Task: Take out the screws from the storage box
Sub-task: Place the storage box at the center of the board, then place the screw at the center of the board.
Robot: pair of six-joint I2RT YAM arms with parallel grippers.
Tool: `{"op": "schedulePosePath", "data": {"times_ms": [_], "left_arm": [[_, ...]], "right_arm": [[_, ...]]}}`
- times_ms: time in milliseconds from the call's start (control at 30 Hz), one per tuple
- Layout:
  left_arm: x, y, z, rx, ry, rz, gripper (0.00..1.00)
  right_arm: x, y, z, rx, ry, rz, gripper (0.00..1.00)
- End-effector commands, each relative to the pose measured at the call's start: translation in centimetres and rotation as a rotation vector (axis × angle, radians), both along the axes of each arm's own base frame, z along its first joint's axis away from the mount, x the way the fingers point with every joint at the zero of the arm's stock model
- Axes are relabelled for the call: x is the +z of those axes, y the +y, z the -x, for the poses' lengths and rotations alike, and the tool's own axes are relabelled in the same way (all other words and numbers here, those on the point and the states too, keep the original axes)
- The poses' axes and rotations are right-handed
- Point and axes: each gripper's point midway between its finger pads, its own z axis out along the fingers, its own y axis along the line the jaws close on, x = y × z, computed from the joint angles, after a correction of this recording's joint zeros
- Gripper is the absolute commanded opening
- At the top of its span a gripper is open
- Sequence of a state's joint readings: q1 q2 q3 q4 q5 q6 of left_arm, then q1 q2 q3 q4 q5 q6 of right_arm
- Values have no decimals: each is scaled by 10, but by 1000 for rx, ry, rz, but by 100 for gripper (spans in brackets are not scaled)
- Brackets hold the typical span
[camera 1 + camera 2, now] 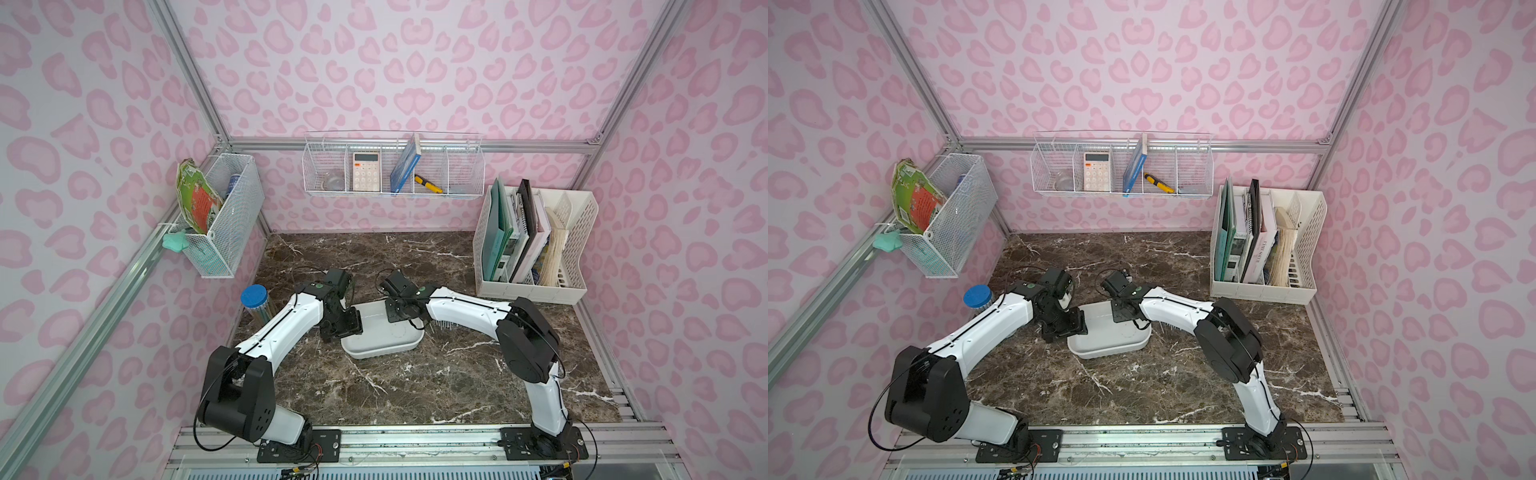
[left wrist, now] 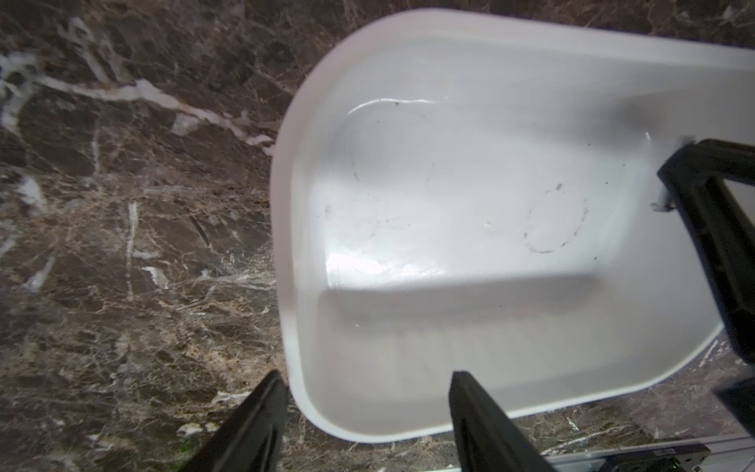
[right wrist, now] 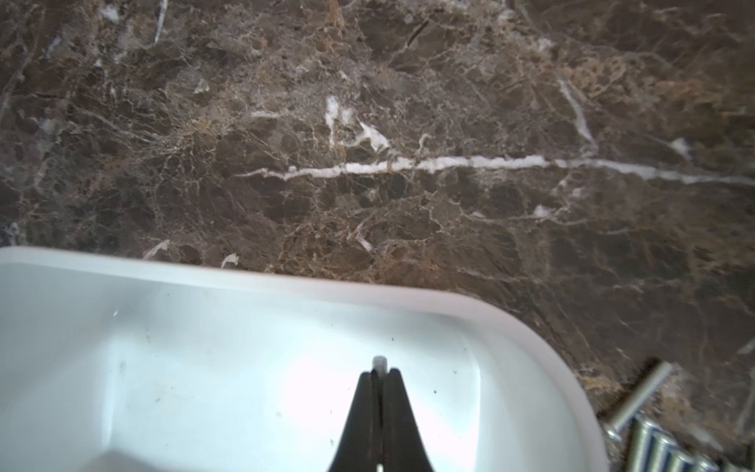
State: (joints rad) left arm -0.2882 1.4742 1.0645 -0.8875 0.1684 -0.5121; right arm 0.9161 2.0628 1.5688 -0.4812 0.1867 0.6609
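Several screws (image 3: pixel 645 433) lie bunched on the marbled brown counter (image 1: pixel 415 386), just beside the right end of the storage box (image 1: pixel 374 353) and partly under the right forearm in both top views. The box sits mid-counter between the two arms, and its white floor shows only scuffs and specks. The left tool (image 2: pixel 365 374) is released, with its fingers spread astride the box's rim near a rounded corner, one outside and one inside. The right tool (image 3: pixel 379 370) is clenched over the box's floor. A small pale stub pokes out between its tips, too small to name.
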Motion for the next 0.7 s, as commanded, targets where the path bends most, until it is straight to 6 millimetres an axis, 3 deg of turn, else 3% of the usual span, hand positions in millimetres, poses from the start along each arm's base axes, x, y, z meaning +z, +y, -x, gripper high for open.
{"op": "schedulePosePath", "data": {"times_ms": [0, 267, 367, 667], "left_arm": [[2, -1, -1, -20, -6, 2, 68], [0, -6, -1, -37, 0, 26, 67], [-1, -9, -2, -41, 3, 40, 66], [-2, -23, -12, -43, 8, 105, 64]], "right_arm": [[9, -1, 2, 6, -14, -2, 2], [43, -26, 9, -33, -73, -40, 2], [54, -52, 12, -81, -88, -60, 3], [32, -135, 27, -193, -40, -60, 3]]}}
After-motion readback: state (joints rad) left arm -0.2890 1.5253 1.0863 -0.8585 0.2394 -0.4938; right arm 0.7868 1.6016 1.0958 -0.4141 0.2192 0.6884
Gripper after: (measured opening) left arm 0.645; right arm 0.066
